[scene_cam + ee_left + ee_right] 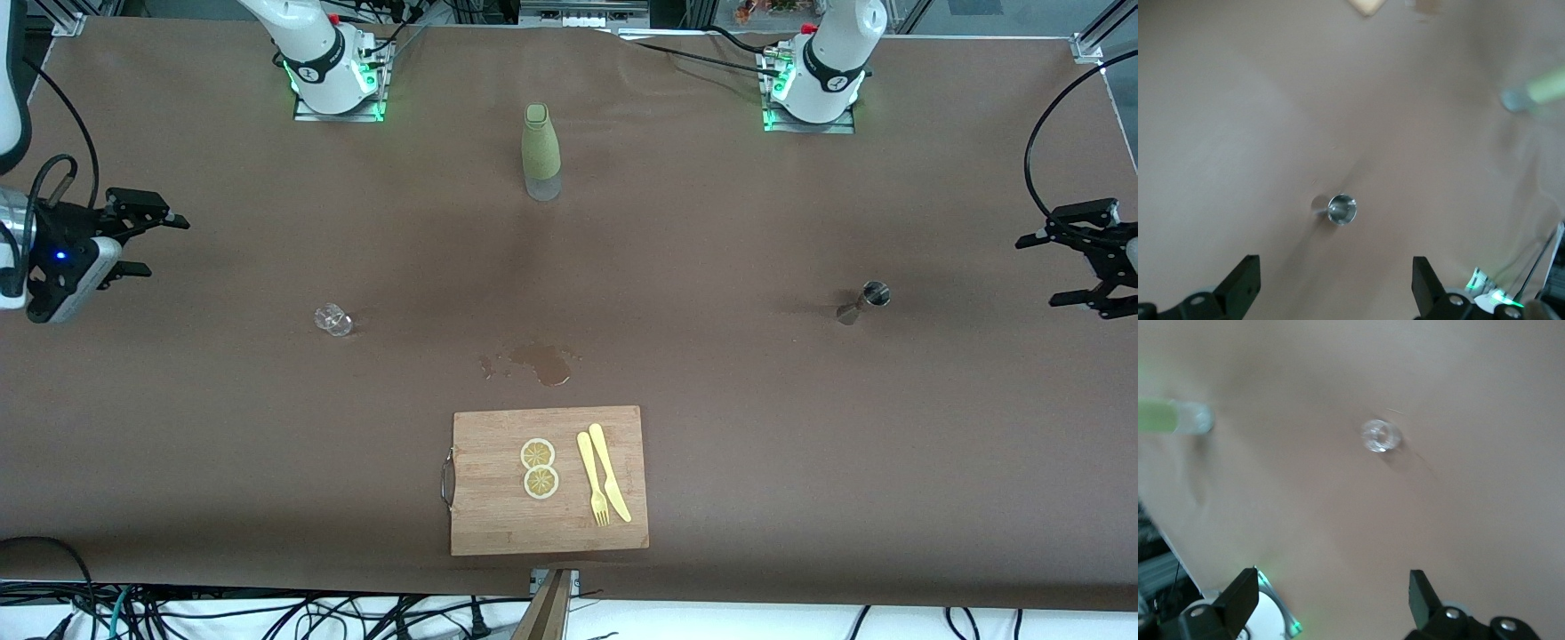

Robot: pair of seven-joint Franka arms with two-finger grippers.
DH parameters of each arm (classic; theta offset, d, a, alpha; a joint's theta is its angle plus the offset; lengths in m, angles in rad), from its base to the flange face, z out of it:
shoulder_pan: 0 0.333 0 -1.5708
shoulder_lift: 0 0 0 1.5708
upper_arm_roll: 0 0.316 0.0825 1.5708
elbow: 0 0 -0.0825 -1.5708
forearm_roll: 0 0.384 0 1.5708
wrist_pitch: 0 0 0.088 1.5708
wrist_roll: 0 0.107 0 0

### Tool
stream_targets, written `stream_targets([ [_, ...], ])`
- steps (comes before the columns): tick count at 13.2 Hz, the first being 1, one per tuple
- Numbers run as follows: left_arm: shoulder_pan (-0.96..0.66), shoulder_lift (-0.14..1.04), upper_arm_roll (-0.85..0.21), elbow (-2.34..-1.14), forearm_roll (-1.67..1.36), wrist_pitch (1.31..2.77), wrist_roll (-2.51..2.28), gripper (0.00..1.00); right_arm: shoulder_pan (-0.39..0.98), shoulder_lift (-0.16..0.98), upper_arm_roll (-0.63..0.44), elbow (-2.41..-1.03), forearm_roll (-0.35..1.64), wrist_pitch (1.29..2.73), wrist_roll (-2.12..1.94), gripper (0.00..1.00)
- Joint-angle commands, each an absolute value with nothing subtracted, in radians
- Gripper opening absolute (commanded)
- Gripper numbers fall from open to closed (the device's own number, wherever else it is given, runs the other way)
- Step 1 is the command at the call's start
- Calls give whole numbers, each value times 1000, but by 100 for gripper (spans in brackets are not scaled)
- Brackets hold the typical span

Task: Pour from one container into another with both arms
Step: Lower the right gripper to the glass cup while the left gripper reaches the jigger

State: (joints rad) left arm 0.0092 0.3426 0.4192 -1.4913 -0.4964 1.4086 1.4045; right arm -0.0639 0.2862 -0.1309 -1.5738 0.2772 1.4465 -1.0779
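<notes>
So both my grippers are up in the air with nothing in them; my left gripper [1080, 258] hangs wide open over the left arm's end of the bench [800, 444], my right gripper [142, 244] spread just as wide over the right arm's end; the glass cup [333, 320] sits on the bench toward the right arm's side, looks tipped a bit but honestly hard to say; the jigger [862, 302] stands toward the left arm's side, well apart from it; a green bottle [540, 151] stands upright between my bases; a wet patch [542, 363] sits just above the cutting board [498, 516] in the front view.
</notes>
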Motion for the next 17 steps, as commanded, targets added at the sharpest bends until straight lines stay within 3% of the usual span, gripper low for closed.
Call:
stream_targets([
  [1,31,452,474,-1531,-654,1324,1711,100,-144,392,-127,-1560,403,1430,-1370,100],
  [6,87,604,506,-1638,-876,1310,2098,100,-202,576,-126,-1559,598,1413,-1725,100],
  [15,160,872,506,-1680,-1130,1218,2633,100,-202,865,-121,-1537,886,1443,-2386,100],
  [17,166,942,508,-1680,-1195,1181,2735,100,-202,943,-121,-1467,939,1479,-2501,100],
])
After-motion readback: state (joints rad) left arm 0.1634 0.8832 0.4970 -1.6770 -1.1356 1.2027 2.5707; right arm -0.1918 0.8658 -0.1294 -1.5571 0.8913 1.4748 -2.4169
